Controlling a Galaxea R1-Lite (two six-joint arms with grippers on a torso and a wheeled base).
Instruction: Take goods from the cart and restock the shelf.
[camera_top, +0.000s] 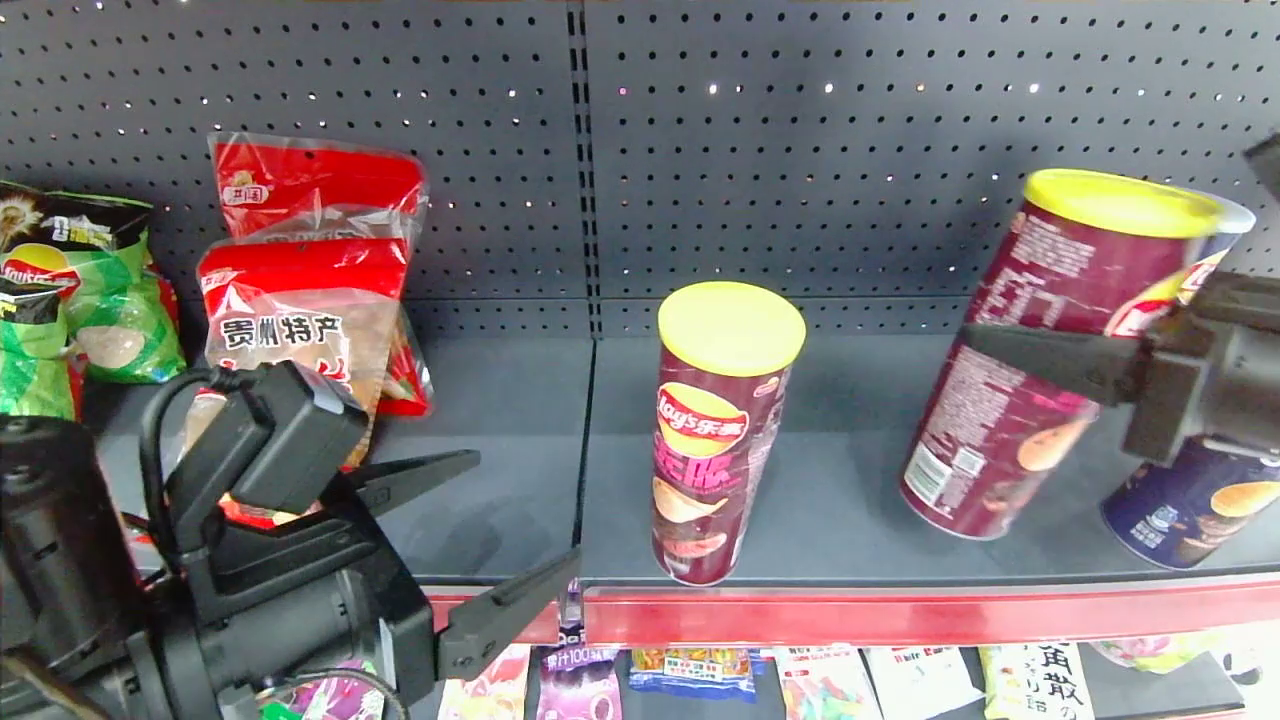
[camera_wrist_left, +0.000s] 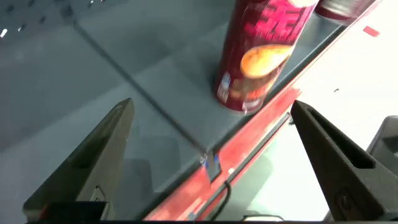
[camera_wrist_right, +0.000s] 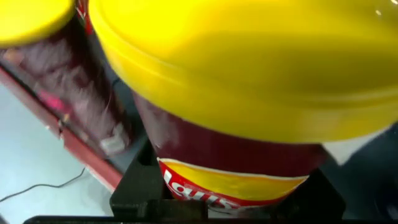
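Head view: the right claw (camera_top: 1012, 335) is clamped on the tilted can (camera_top: 1080, 260) at the right of the frame. One black finger lies across its maroon side, and the yellow lid leans toward the upper right. Its base sits low over the shelf (camera_top: 850, 500), but whether it touches cannot be told. Just behind it, at the far right edge, stands a blue can (camera_top: 1190, 505), partly hidden by the claw.

In the middle of the frame the standing can (camera_top: 728, 430) is upright near the shelf's red strip (camera_top: 900, 615), well apart from the tilted one.

At lower left the left claw (camera_top: 525, 510) hangs before the shelf edge, its fingers spread wide with nothing between them. The left wrist view shows the strip and the standing can's base beyond those fingers.

Red bags (camera_top: 310, 290) lean on the pegboard (camera_top: 800, 150) at upper left, with green bags (camera_top: 70, 300) beside them at the frame's edge. Packets (camera_top: 830, 680) lie on the tier below.
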